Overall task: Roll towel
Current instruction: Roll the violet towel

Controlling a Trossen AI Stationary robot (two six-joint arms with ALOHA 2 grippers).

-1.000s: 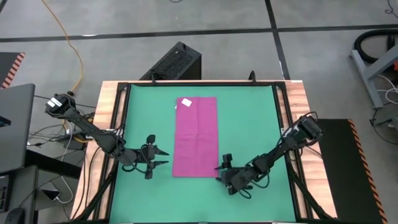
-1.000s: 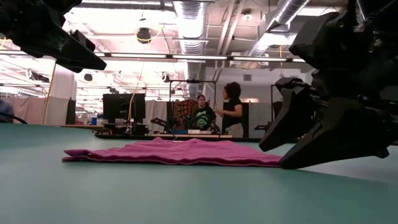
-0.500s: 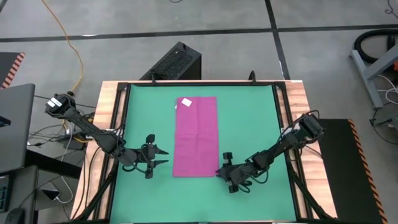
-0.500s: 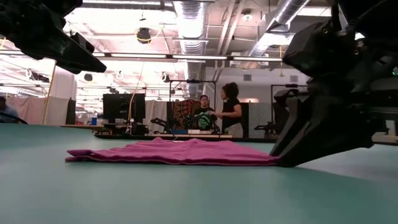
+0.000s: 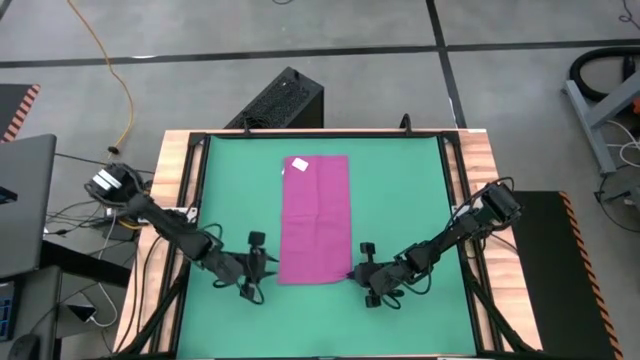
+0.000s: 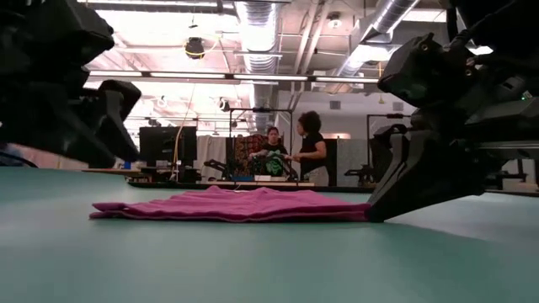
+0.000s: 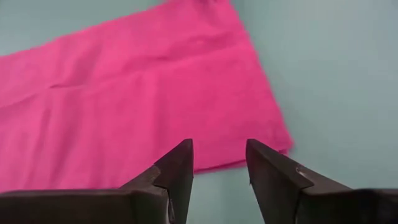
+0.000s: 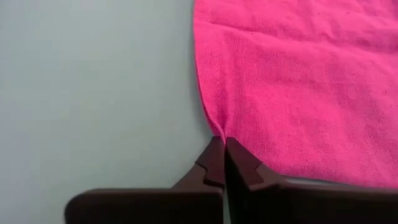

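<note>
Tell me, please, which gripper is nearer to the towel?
Right. The right gripper is shut on the towel at its near right corner; the left gripper is open, just short of the near left corner.

The towel is a magenta-pink cloth with a small white tag at one corner. It lies flat as a long rectangle. One near corner is pinched in the closed right gripper; the other lies just ahead of the parted left gripper.
</note>
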